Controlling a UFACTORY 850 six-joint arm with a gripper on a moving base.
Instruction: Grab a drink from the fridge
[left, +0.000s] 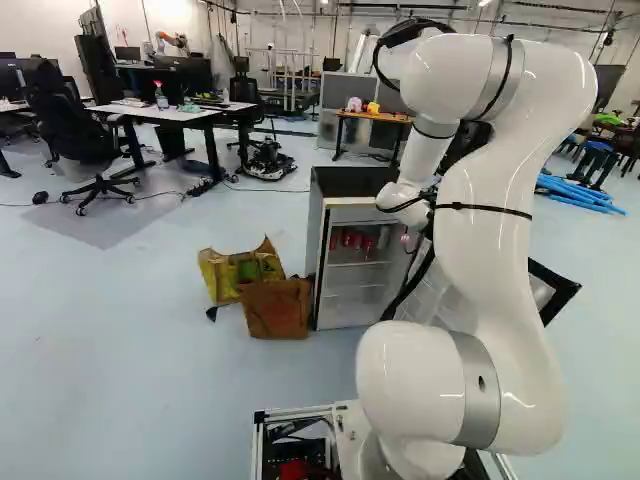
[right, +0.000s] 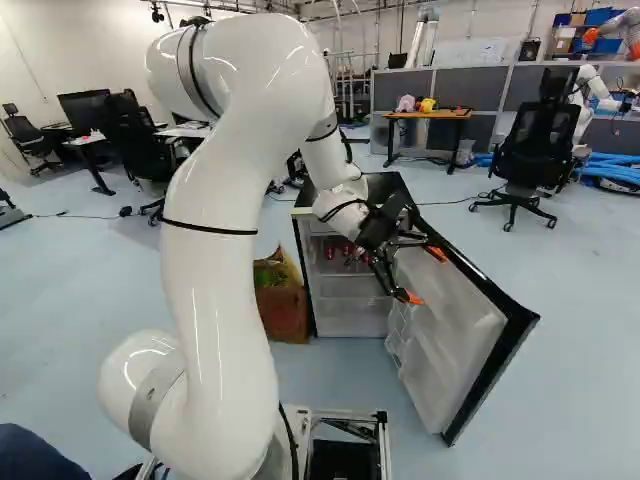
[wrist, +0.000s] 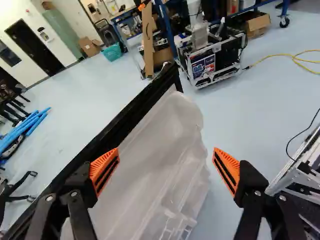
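1. The arm rose from its base joint, bent over at the top, and sloped down towards the fridge.
2. The gripper pointed at the inner face of the swung-out door.
3. Its fingers stood wide apart, released, gripping nothing.
4. Red cans stood inside the fridge, on an upper shelf.

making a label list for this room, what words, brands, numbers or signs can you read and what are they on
No text can be read.
Panel on the black and silver case: print too small to read.
Tall cardboard piece: dark marking, too blurred to read.
Red drinks in the fridge: any labels too small to read.
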